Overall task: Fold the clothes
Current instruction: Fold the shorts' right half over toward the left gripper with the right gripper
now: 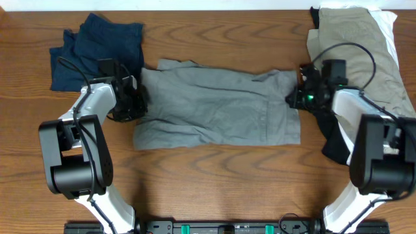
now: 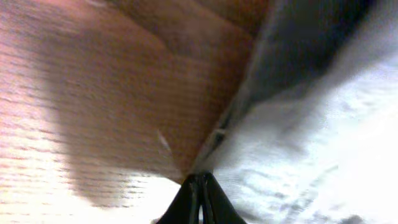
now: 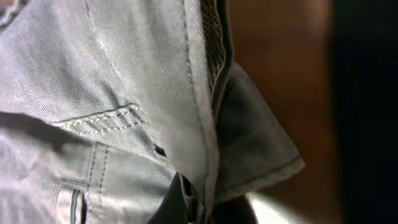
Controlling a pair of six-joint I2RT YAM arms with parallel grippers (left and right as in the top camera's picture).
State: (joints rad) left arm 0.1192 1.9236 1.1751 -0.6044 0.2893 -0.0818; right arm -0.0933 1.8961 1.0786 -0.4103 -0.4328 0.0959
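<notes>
The brown table [image 1: 214,195] has bare wood near the bottom. The grey shorts [image 1: 214,110] lie flat in the middle. The khaki clothes [image 1: 351,39] sit upper right, the navy clothes [image 1: 97,42] upper left. The left gripper [image 1: 140,99] is pinched tight on the shorts' left edge, the right gripper [image 1: 294,99] on their right edge.

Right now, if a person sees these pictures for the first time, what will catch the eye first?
The grey shorts lie spread across the middle of the wooden table, with the left gripper shut on their left edge and the right gripper shut on their right, waistband end. A crumpled navy garment sits at the far left, a khaki garment at the far right.
</notes>
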